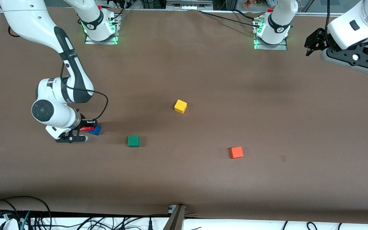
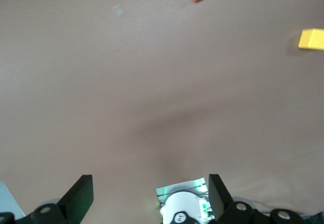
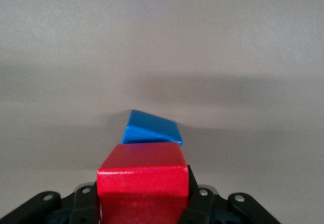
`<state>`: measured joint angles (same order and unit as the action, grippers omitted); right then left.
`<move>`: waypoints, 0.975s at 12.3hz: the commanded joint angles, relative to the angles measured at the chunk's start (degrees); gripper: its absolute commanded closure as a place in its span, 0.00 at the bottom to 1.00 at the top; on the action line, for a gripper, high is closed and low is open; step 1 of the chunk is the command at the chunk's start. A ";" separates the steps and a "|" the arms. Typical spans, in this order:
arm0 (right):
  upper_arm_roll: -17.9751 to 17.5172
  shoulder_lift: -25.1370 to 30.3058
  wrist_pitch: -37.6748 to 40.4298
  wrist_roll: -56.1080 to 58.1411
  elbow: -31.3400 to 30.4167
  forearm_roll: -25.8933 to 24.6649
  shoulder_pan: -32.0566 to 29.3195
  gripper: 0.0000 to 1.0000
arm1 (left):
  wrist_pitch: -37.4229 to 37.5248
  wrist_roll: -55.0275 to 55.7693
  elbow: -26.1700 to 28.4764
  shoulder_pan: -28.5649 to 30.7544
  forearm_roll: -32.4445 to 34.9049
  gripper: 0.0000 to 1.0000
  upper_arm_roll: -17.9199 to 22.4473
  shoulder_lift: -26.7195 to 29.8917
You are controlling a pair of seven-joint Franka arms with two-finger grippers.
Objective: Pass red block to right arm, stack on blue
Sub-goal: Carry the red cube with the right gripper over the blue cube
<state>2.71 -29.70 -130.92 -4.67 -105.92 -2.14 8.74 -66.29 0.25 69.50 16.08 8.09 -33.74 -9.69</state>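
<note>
The brown table [image 1: 203, 179] carries four loose cubes, well apart from one another. The right arm [image 1: 59, 95] reaches down low at its own end of the table, while the left arm [image 1: 356, 25] waits raised over its end, near its base.

The yellow cube [image 1: 180, 106] lies about mid-table. The orange-red cube [image 1: 236, 152] lies nearer the front camera than it, toward the left arm's end. The green cube [image 1: 133, 141] lies nearer the camera than the yellow one too, toward the right arm's end. Nothing stands between the green cube and the blue cube [image 1: 95, 130], which sits on the table just beside the right gripper [image 1: 87, 128].

That gripper's jaws are pinched on the red block [image 3: 143, 183], one finger pressed on each side of it. In the right wrist view the red block sits in front of the blue cube [image 3: 152, 128] and hides part of it; whether the two touch cannot be told.

The left gripper [image 2: 151, 196] hangs in the air with its jaws spread wide and nothing between them; the bare table shows below.
</note>
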 commanded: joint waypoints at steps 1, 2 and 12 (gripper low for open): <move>-0.25 2.98 -6.18 -0.69 -6.40 -0.24 -0.13 1.00 | 0.54 5.46 0.55 -0.61 1.14 0.00 -1.32 0.64; -0.25 2.98 -6.28 -0.60 -6.40 -0.06 -0.22 1.00 | 0.46 5.47 0.54 -0.52 0.97 0.00 -1.50 0.64; -0.68 12.55 8.72 -5.44 -4.39 0.20 0.04 0.00 | -7.52 4.59 13.87 -12.28 -7.21 0.00 21.41 10.64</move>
<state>2.52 -21.98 -127.16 -8.97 -109.73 -2.04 8.93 -69.62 5.34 75.53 8.15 1.68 -17.86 -3.89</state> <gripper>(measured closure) 0.000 0.000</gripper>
